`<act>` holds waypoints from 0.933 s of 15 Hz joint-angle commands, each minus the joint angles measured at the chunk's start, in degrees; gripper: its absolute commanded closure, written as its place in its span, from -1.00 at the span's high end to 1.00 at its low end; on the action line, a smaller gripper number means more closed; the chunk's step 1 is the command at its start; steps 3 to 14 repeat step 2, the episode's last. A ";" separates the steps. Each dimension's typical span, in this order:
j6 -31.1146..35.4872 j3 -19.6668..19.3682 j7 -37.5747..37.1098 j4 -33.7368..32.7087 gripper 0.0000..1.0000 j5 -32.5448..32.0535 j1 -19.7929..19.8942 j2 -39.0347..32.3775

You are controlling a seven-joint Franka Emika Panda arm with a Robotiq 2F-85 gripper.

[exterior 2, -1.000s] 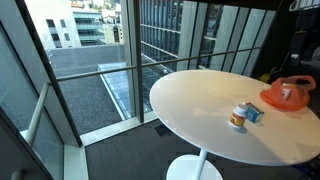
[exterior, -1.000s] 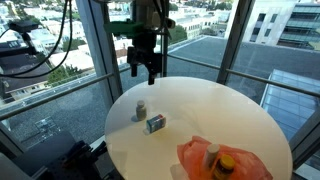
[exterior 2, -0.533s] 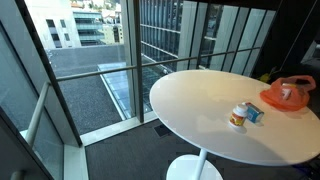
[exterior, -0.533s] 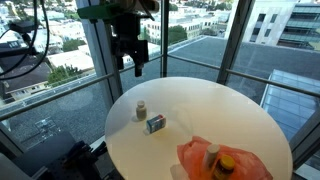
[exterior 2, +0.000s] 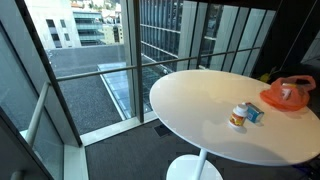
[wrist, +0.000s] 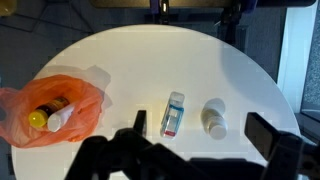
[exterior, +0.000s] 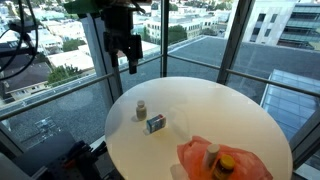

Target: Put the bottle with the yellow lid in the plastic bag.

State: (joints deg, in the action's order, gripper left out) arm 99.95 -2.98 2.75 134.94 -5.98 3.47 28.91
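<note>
In an exterior view, the hand (exterior: 128, 52) hangs high above the round white surface (exterior: 215, 105), well apart from the orange plastic bag (exterior: 192, 153). The bottle with the yellow lid (exterior: 227, 166) lies inside the bag, so the placing looks done. The next move probably calls only for keeping clear.

In an exterior view without the hand, a small white bottle (exterior 2: 238, 116) and a box (exterior 2: 254, 113) stand near the bag (exterior 2: 272, 98).

The wrist view and an exterior view show the fingers (wrist: 265, 135) spread apart and empty.

On the table (wrist: 180, 55), a box (wrist: 173, 113) lies between bag (wrist: 85, 100) and vial (wrist: 213, 118).
</note>
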 commanded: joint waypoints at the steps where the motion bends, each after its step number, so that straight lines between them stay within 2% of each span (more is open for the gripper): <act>1: -0.13 -0.12 -0.06 -0.11 1.00 -0.04 -0.16 -0.14; 14: -0.13 -0.12 -0.06 -0.11 1.00 -0.04 -0.16 -0.23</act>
